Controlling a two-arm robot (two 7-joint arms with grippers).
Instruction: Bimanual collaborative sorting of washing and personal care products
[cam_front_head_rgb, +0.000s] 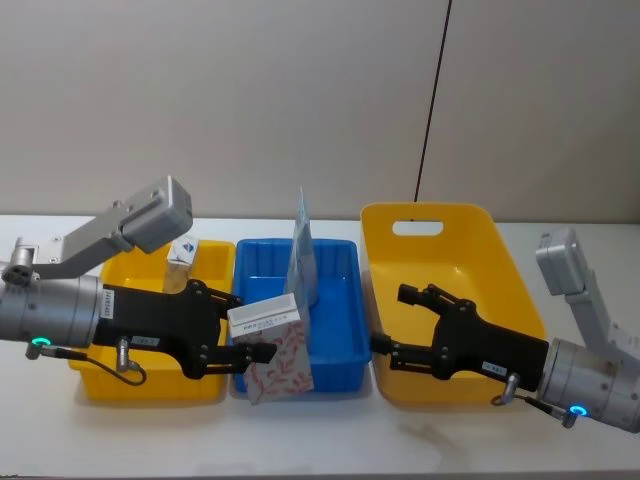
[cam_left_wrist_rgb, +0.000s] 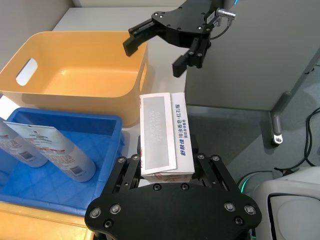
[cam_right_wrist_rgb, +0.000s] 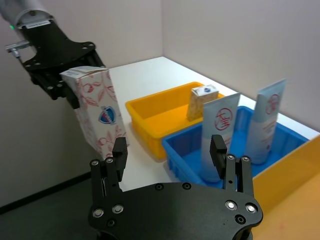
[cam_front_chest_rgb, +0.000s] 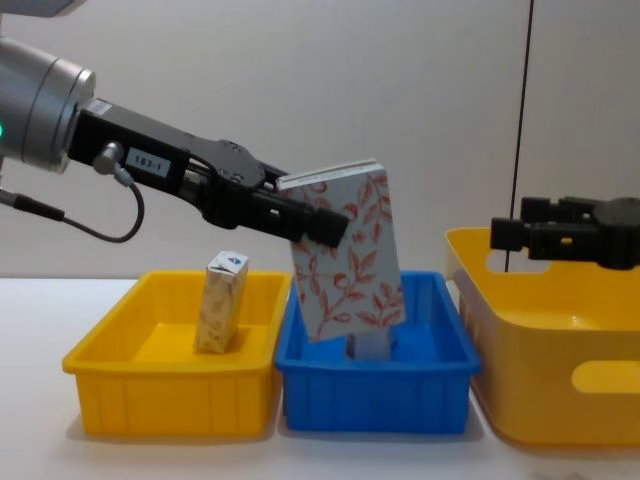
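My left gripper (cam_front_chest_rgb: 328, 218) clamps the tilted box (cam_front_chest_rgb: 350, 270) by its top end, so it could slip and drop before my open right gripper (cam_front_head_rgb: 393, 320) takes it.

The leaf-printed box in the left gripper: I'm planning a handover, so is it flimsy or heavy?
Probably stiff yet crushable: the leaf-printed box looks like cardboard, undented in the left gripper. Likely light: it hangs tilted from a grip near its top.

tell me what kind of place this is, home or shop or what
Most likely a robotics lab or test bench, not a home: a white table against a plain grey wall, three plastic trays lined up, and the left tool holding a leaf-printed box while the right tool hangs open.
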